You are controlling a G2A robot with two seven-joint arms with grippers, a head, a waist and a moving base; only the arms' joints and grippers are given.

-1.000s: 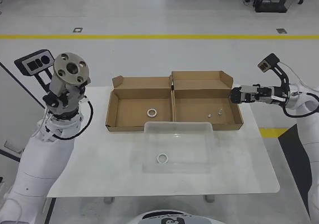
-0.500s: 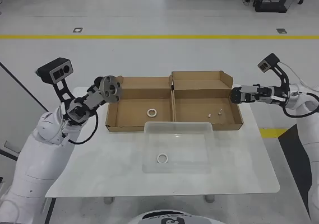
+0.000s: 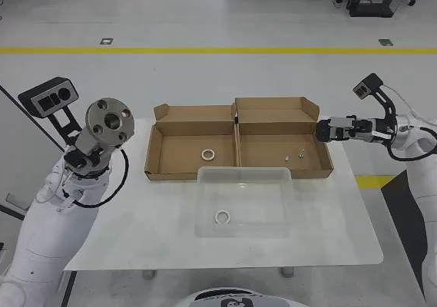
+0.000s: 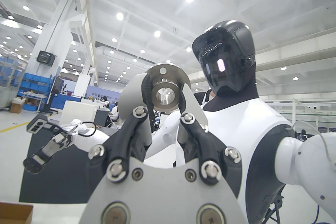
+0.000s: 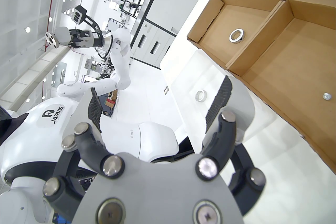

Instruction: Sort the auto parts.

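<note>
Aloft, left fingers (image 4: pixel 133 97) clamping flanged hub (image 4: pixel 164 88), right fingers (image 5: pixel 220 97) apart

White shells on the arms (image 3: pixel 49 230), black joints, a looping black cable (image 3: pixel 125 170), a glossy black head (image 4: pixel 225 57) — and the right gripper (image 5: pixel 160 86) has a grey plate, silver screws, ribbed black pads (image 5: pixel 219 99).

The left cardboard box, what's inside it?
One metal ring lies flat on the floor of the left cardboard box. Around it is bare cardboard. In the top view, the box's near wall hides a thin strip of floor.
</note>
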